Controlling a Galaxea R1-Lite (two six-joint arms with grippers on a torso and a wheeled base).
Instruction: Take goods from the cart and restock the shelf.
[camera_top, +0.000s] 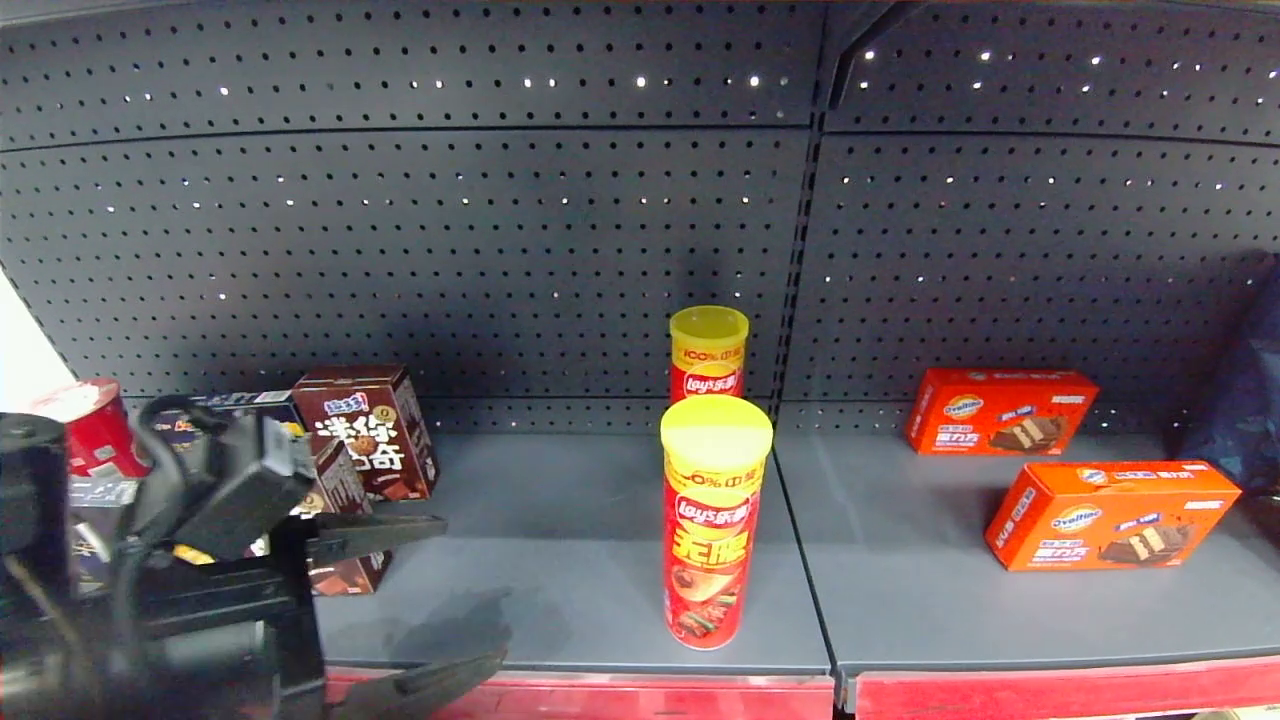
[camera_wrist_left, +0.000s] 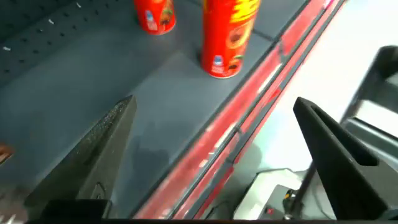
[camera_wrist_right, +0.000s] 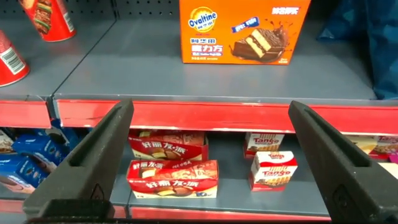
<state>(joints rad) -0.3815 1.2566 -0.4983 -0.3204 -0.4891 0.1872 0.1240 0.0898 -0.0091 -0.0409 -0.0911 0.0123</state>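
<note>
Left gripper (camera_top: 468, 592) wide open, empty — front chip can (camera_top: 712, 530) upright, apart to its right

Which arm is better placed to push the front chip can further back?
Probably left. Its open, empty jaws straddle the shelf edge close beside the front chip can. The right arm's jaws face an orange box further along.

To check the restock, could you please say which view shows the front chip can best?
Head view: the front chip can stands whole, lid to base. Left wrist view shows its lower half; right wrist view, an edge sliver.
</note>
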